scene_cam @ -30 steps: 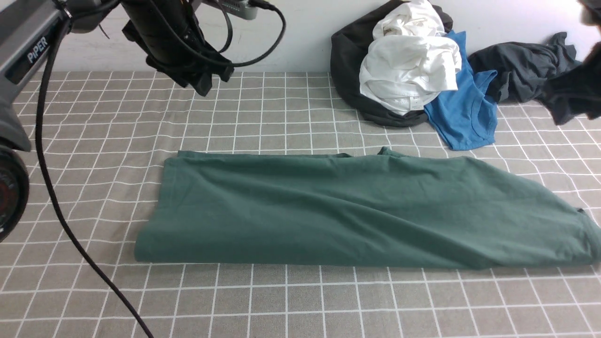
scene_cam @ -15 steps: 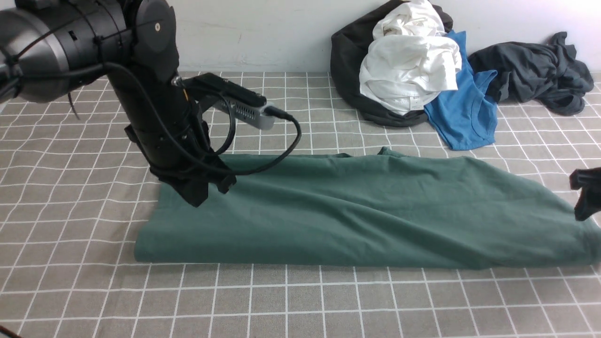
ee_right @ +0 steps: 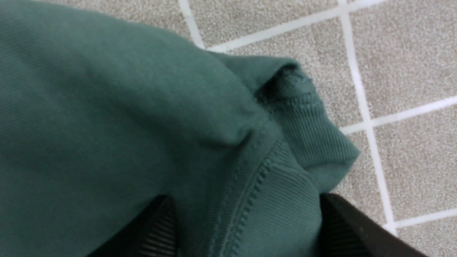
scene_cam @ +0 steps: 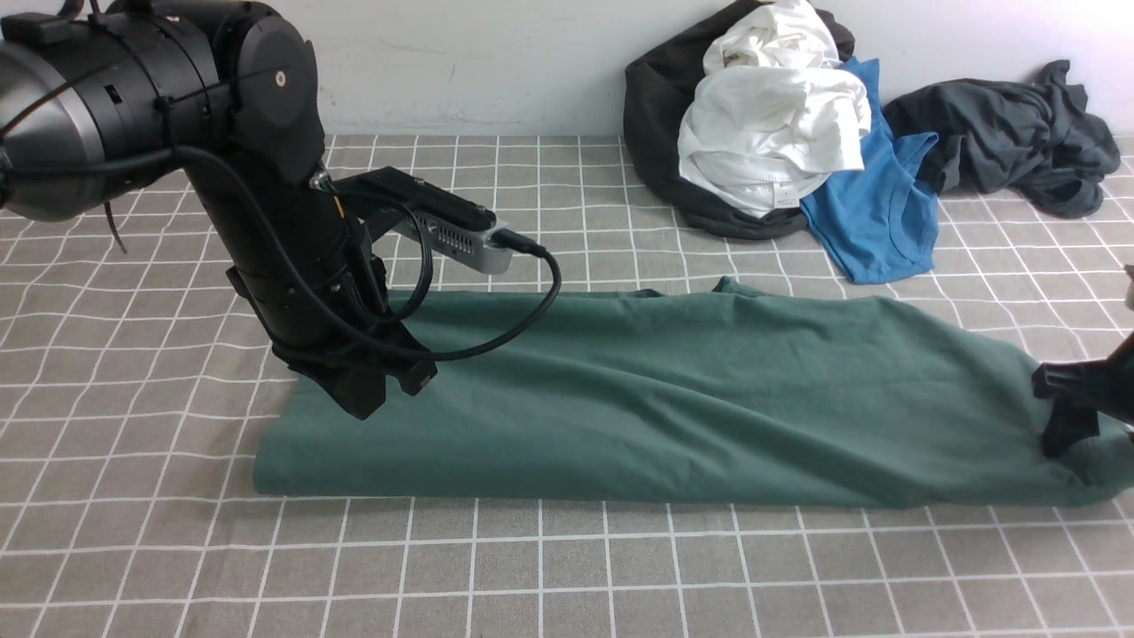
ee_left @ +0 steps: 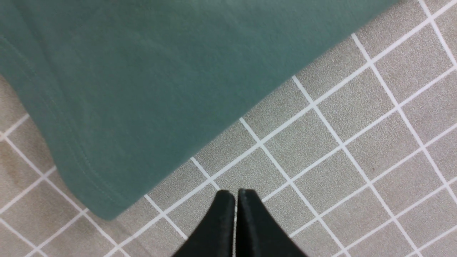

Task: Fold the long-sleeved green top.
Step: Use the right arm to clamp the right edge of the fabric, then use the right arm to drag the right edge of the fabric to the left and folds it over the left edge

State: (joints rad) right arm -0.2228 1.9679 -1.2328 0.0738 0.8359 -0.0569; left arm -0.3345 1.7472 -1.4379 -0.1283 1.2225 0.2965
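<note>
The green long-sleeved top [scene_cam: 673, 399] lies folded into a long band across the checked tablecloth. My left gripper [scene_cam: 363, 403] hangs low over its left end, shut and empty. In the left wrist view the shut gripper [ee_left: 234, 192] is over bare cloth beside the top's hemmed corner [ee_left: 125, 71]. My right gripper [scene_cam: 1059, 425] is at the top's right end. In the right wrist view this gripper [ee_right: 246, 228] is open, its jaws standing on either side of the ribbed cuff [ee_right: 310, 142]. The logo and label are hidden.
A pile at the back right holds a white garment [scene_cam: 771, 115], a black one [scene_cam: 656, 124], a bright blue shirt [scene_cam: 877, 204] and a charcoal-grey garment [scene_cam: 1001, 142]. The tablecloth [scene_cam: 567, 567] reaches the white back wall.
My left arm came down from the back left onto the top's left end. My right gripper dropped from the upper right onto the top's right end.
</note>
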